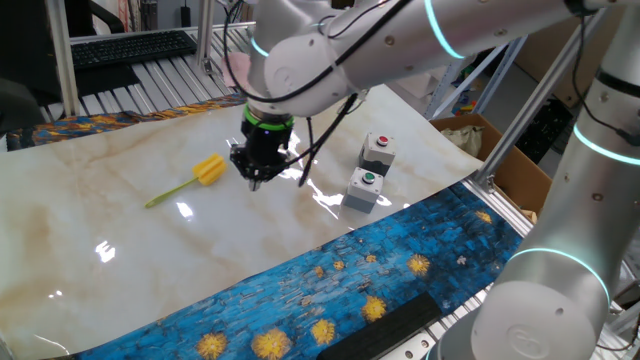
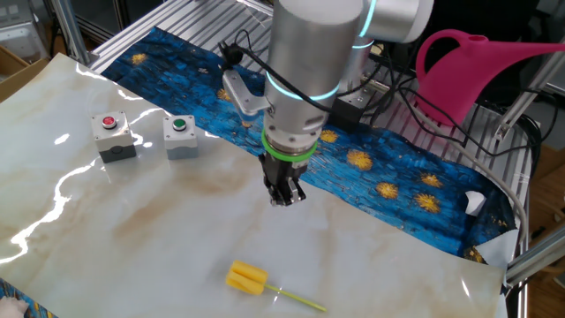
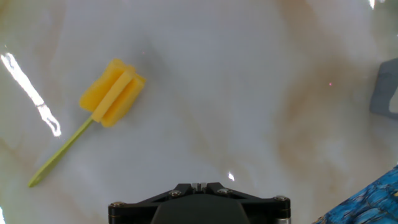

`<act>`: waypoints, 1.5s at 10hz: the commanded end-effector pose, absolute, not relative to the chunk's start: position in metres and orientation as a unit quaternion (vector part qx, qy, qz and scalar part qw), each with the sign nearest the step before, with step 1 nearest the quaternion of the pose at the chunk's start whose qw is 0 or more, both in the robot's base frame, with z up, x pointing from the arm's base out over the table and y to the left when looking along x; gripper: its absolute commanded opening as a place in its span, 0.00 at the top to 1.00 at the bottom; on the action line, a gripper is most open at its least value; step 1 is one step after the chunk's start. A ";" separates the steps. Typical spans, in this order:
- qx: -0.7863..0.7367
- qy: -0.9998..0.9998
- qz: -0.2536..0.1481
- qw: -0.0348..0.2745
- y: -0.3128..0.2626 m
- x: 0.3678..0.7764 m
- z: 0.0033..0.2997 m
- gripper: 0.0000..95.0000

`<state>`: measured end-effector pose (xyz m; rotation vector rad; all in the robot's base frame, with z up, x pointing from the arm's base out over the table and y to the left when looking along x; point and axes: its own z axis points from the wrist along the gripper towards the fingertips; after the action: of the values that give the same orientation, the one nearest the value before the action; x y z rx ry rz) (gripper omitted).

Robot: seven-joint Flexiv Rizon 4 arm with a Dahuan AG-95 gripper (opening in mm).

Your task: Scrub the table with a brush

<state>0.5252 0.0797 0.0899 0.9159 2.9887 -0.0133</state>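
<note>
Brush (image 1: 196, 178): lies flat on the table (image 1: 120, 210), apart from the gripper (image 1: 256, 178); yellow bristle head toward the gripper, thin yellow-green handle pointing away from it. In the hand view the brush (image 3: 106, 102) sits upper left, off the line of the fingers, handle running down-left. In the other fixed view it (image 2: 252, 281) lies near the table's (image 2: 132, 230) front edge, with the gripper (image 2: 286, 194) well behind it. Gripper: points straight down, hanging well above the marble, nothing between its fingers; the fingertips look drawn close together, though how far they stand apart cannot be told from these views. Containers: a cardboard box (image 1: 478, 138) beside the table, contents not legible; a pink watering can (image 2: 481, 71) on the far side, inside hidden. Button boxes: two grey units on the tabletop, one with a red button (image 1: 378, 150), one with a green button (image 1: 366, 188), just beside each other and near the gripper on the side opposite the brush; in the other fixed view, red (image 2: 112, 137) and green (image 2: 180, 135). Surface: glossy cream marble-patterned top with bright reflections, bordered by a blue cloth (image 1: 330, 290) printed with yellow flowers. Room: slatted metal bench (image 1: 150, 75) behind the table carrying a black keyboard (image 1: 130, 47); cables (image 2: 388, 79) trail near the watering can; aluminium frame posts stand at the table's edges.
</note>
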 end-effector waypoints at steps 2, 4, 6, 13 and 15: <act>0.317 0.948 -0.005 -0.004 0.088 0.530 0.091 1.00; 0.325 0.946 -0.005 -0.008 0.090 0.533 0.096 1.00; 0.342 0.940 -0.011 -0.010 0.091 0.532 0.097 1.00; 0.342 0.939 -0.023 -0.008 0.091 0.533 0.097 1.00; 0.343 0.939 -0.032 -0.005 0.091 0.533 0.097 1.00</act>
<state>0.5315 0.0903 0.0988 1.0647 2.9622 -0.0733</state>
